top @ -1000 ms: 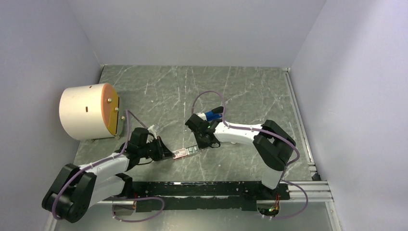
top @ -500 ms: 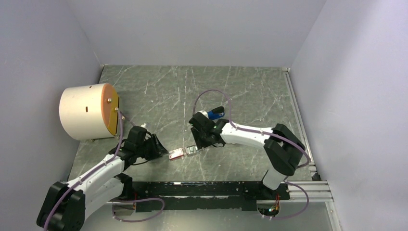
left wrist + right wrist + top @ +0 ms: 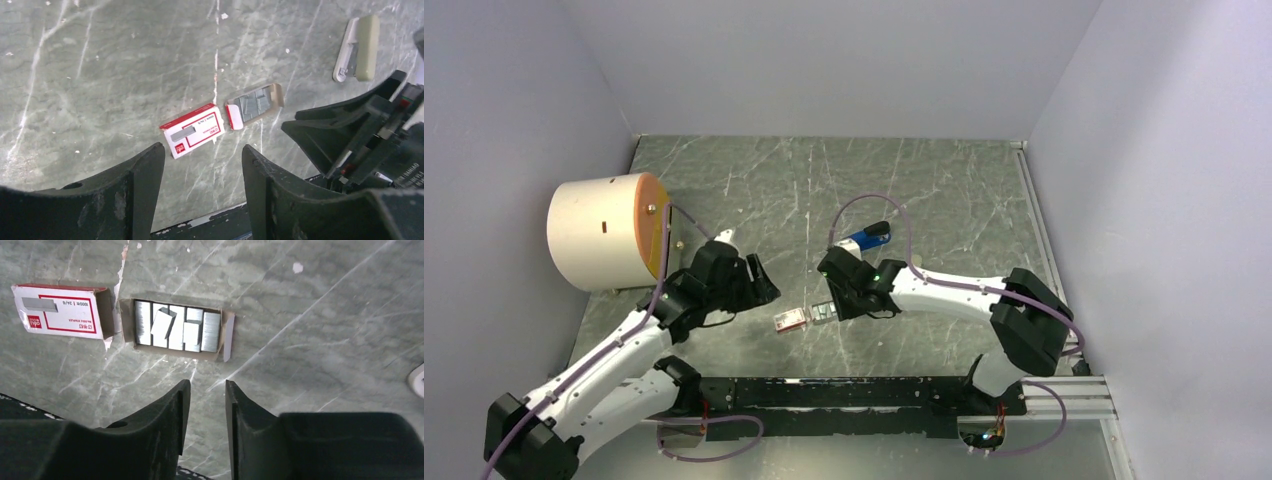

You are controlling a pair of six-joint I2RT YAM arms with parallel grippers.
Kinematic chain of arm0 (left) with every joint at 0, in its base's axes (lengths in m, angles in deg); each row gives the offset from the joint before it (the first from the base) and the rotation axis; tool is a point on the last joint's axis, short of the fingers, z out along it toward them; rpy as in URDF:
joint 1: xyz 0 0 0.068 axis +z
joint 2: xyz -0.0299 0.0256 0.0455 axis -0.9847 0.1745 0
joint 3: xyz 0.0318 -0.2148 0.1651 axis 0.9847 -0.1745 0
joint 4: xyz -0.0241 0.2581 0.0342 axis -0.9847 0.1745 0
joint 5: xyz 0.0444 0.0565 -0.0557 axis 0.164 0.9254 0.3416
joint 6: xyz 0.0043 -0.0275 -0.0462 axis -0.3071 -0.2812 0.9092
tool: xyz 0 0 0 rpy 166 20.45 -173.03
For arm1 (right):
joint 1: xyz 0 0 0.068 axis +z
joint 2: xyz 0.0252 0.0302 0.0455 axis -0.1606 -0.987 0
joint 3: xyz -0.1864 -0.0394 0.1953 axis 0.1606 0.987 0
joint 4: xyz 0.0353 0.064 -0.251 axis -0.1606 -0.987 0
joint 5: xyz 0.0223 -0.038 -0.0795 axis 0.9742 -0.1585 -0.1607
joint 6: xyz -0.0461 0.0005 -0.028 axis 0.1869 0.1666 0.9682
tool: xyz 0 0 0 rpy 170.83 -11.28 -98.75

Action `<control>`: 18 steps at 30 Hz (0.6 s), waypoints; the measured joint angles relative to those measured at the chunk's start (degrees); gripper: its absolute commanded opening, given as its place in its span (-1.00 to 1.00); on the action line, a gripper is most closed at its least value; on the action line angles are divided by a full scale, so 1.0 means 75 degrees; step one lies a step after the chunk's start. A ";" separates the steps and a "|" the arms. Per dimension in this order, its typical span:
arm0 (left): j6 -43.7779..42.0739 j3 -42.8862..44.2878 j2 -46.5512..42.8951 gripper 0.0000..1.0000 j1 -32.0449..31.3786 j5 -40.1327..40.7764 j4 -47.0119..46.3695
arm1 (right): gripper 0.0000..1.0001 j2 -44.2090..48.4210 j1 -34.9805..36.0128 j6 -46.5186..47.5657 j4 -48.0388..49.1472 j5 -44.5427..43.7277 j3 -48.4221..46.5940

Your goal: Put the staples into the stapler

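Note:
The staples (image 3: 176, 330) are grey ribbed strips lying in an open cardboard tray (image 3: 252, 104) on the table, two strips askew on top. The tray's red-and-white box sleeve (image 3: 195, 131) lies just left of it (image 3: 791, 320), a small gap between them. My left gripper (image 3: 202, 150) hangs open above and to the left of the sleeve, holding nothing. My right gripper (image 3: 207, 384) hovers just short of the tray, its jaws narrowly open and empty. The blue stapler (image 3: 865, 238) lies behind the right wrist.
A white drum with an orange face (image 3: 604, 232) stands at the left of the table. A pale beige bar (image 3: 357, 47) lies beyond the tray. A black rail (image 3: 844, 392) runs along the near edge. Grey walls close in the sides.
Both grippers were shut on the box, left on the sleeve and right on the tray. Both have let go and opened. The left arm has drawn back up and left.

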 measured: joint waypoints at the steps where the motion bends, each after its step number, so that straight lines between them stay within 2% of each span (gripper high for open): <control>1: 0.0000 0.0140 0.0015 0.18 -0.0152 0.0149 0.0020 | -0.48 -0.0003 0.0058 -0.0102 0.0000 0.0000 0.0038; 3: 0.0038 0.0152 0.0096 0.03 -0.0423 0.0265 0.0029 | -0.57 -0.0020 0.0140 -0.0221 -0.0003 0.0003 0.0067; 8: 0.0315 -0.0493 0.0536 -0.20 -0.1072 0.0280 -0.0125 | -0.58 -0.0268 0.0408 -0.0560 0.0122 0.0111 0.0073; 11: 0.0519 -0.0874 0.0784 -0.22 -0.1332 0.0227 -0.0303 | -0.54 -0.0513 0.0519 -0.0731 0.0219 0.0219 0.0073; 18: 0.0836 -0.1035 0.1335 -0.07 -0.1702 0.0213 -0.0901 | -0.41 -0.0927 0.0560 -0.1043 0.0347 0.0259 -0.0055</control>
